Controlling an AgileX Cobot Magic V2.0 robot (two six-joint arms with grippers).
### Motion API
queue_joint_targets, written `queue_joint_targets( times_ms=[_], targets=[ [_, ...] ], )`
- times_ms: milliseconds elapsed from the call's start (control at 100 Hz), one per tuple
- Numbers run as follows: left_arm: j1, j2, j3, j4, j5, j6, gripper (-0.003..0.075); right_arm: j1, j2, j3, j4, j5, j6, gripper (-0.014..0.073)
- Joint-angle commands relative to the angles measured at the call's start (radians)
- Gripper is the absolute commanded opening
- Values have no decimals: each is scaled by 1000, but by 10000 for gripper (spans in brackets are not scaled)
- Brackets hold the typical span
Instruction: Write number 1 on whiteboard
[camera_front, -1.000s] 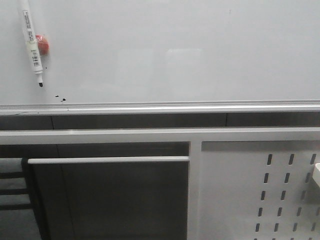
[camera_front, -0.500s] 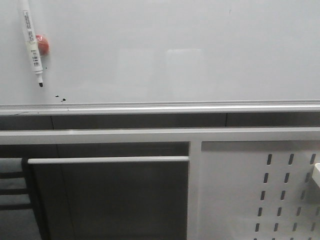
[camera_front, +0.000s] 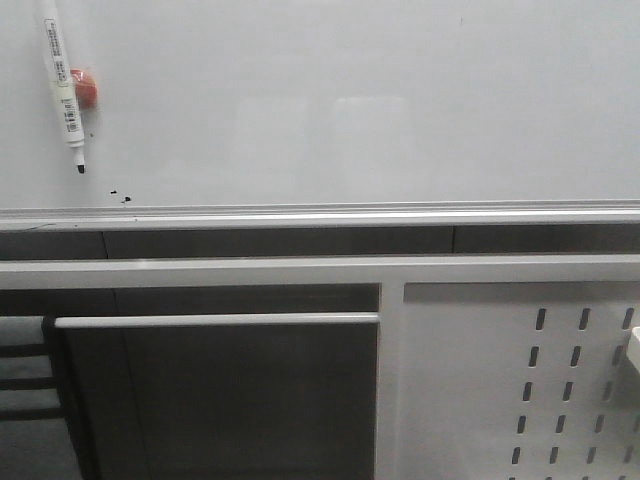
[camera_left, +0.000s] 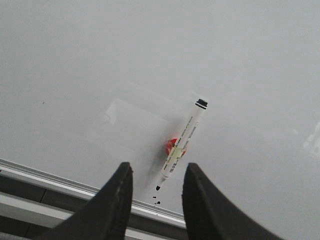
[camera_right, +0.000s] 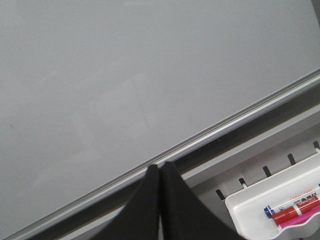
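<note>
No number 1 on the whiteboard yet, just a few ink specks near its bottom rail. The marker sits stuck to the board by a red magnet, uncapped tip down. Left pincer hangs just short of it, jaws apart, nothing held. Right pincer is pressed together, empty. My worry: a crooked grab could knock the marker off the magnet or smear ink

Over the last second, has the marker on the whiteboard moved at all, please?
No. In the front view the marker keeps its place beside the red magnet, its tip equally far above the whiteboard's silver rail.
</note>
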Motion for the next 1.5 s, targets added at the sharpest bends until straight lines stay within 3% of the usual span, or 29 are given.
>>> queue_joint_targets(
  times_ms=[0,210,540,930,1220,1290,1420,1490],
  targets=[
    [-10,21,-21,25,-49,-5,220,-1,5,-64,-25,-35,-16,-55],
    [-10,22,-87,123,-25,-5,220,47,78,-109,-26,4,-53,-55],
    [-10,179,-142,159,5,-5,220,261,197,-184,-72,-37,-132,-55],
    [-92,330,-144,407,-165,-7,225,313,273,-261,-125,-42,-147,-55],
    [-160,519,-144,430,-360,-5,236,313,289,-274,-139,-41,-147,-55],
    [-160,581,-144,432,-417,-5,288,313,289,-274,-139,-41,-147,-55],
    [-160,708,-144,418,-541,-12,468,319,289,-274,-139,-41,-147,-55],
    [-160,781,-144,405,-622,-17,480,319,289,-274,-139,-41,-147,-55]
  ],
)
